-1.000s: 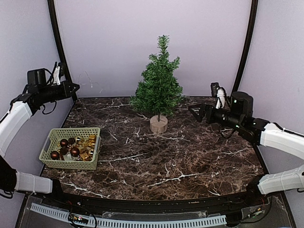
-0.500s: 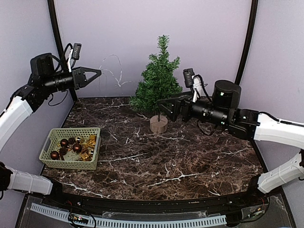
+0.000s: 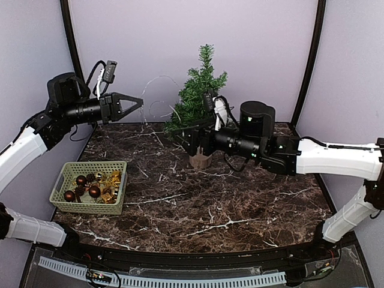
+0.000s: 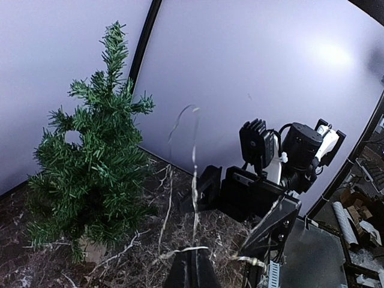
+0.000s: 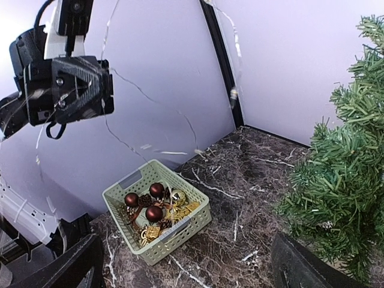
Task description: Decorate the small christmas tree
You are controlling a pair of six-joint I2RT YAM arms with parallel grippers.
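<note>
Lower left: green basket [image 3: 66, 171] of baubles [image 3: 95, 191], near the left edge of the desk [image 3: 240, 204]. Upper left: left end effector [image 3: 138, 102] clamped shut on a thin wire light string [image 4: 194, 157] looping up toward centre. Centre back: small christmas tree [image 3: 198, 99], upright on its stump base [image 3: 201, 159]; right end effector [image 3: 195, 139] spread wide and empty, just in front of the trunk. Best to lift the strand above the treetop, drape slowly over the branches, brace the trunk against tipping. A little way in front of the back wall; open desk in front and to the right.
</note>
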